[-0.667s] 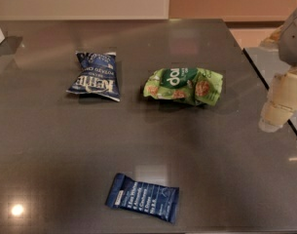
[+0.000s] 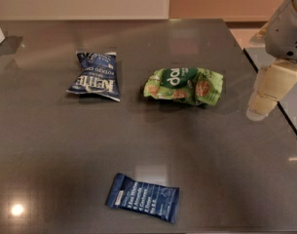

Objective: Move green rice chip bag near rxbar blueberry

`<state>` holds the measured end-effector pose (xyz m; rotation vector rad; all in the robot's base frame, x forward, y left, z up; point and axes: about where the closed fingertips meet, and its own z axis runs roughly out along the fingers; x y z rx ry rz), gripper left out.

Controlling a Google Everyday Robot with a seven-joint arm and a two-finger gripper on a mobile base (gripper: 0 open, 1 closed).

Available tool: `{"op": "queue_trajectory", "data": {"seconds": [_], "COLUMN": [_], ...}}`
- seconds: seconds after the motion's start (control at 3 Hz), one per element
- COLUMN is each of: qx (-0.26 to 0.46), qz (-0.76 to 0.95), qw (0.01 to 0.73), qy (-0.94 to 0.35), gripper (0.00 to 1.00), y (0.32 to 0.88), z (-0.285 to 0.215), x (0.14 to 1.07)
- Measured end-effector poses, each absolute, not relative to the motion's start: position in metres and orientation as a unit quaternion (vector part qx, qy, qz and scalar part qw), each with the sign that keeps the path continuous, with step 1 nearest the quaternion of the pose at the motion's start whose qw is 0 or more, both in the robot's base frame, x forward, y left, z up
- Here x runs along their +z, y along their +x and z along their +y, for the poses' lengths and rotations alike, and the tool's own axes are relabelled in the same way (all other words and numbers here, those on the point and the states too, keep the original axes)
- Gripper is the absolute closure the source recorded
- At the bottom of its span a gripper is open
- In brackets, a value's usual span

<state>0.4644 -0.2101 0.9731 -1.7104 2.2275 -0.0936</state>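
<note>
Bar wrapper, flat and dark blue, lies nearest on the glossy grey worktop, with the crinkled green chip bag well apart behind it, yet to be carried over. Right of the bag hangs the cream hand, probably lining up its reach; it is released, wide open.

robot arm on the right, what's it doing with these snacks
The gripper hangs over the right side of the table, just right of the green chip bag, touching nothing. That bag lies untouched mid-table, well away from the small blue bar near the front. A dark blue chip bag lies further left.
</note>
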Motion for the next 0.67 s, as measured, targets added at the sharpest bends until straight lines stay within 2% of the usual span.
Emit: {"op": "queue_trajectory", "data": {"seconds": [0.67], "qx": [-0.017], "qz": [0.784], "qw": [0.200], "qy": [-0.587], "gripper": [0.00], "y": [0.517], "z": [-0.196], "x": [0.953]}}
